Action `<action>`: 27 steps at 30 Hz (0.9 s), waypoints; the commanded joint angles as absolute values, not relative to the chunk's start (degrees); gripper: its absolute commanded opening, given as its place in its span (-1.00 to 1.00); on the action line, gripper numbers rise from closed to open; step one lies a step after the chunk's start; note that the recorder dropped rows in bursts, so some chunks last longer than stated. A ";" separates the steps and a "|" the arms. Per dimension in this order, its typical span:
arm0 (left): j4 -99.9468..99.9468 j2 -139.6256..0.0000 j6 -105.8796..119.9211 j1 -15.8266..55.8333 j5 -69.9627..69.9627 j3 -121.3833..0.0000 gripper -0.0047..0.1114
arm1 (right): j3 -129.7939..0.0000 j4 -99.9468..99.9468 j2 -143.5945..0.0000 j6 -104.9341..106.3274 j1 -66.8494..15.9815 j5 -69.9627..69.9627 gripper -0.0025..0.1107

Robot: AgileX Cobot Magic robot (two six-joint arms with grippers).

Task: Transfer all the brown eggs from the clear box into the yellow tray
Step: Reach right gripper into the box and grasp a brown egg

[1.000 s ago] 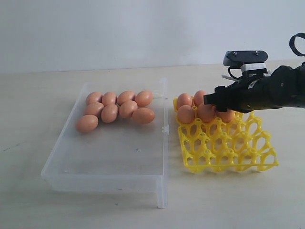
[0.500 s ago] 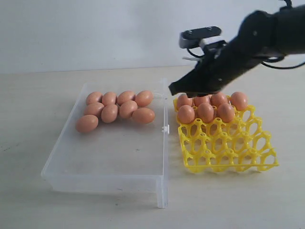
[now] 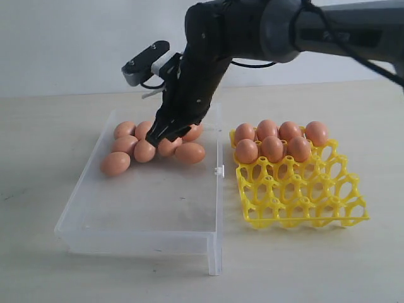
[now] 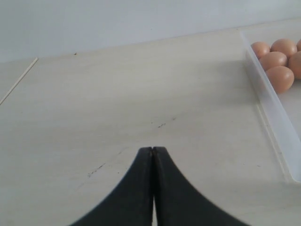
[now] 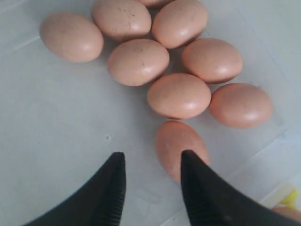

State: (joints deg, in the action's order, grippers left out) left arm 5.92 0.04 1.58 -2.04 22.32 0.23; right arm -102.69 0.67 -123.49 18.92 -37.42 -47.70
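While the left gripper (image 4: 152,150) sat pinched shut over the tabletop (image 4: 117,94), the large clear plastic box (image 3: 139,243) held smooth brown oval eggs (image 3: 115,163) lying sideways at its far end, long axes slanting. The right gripper (image 3: 153,140) hung over them, fingers parted, gripping nothing. Seven more stood upright in the far rows of the bright yellow lattice tray (image 3: 303,202).

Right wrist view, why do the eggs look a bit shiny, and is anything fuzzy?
Right wrist view: soft light leaves a pale sheen on the brown eggs; the right gripper, very close to the camera, looks slightly soft. Exterior view: the clear box casts only a faint shadow.
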 commanded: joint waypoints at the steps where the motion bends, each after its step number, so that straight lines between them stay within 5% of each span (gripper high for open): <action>1: 5.78 0.00 1.31 -1.70 21.79 0.00 -0.92 | -106.76 -2.37 -128.13 19.91 -37.93 -47.28 0.05; 27: 5.78 0.00 1.31 -1.70 21.79 0.00 -0.92 | -108.60 -17.89 -136.85 18.70 -37.93 -43.13 0.08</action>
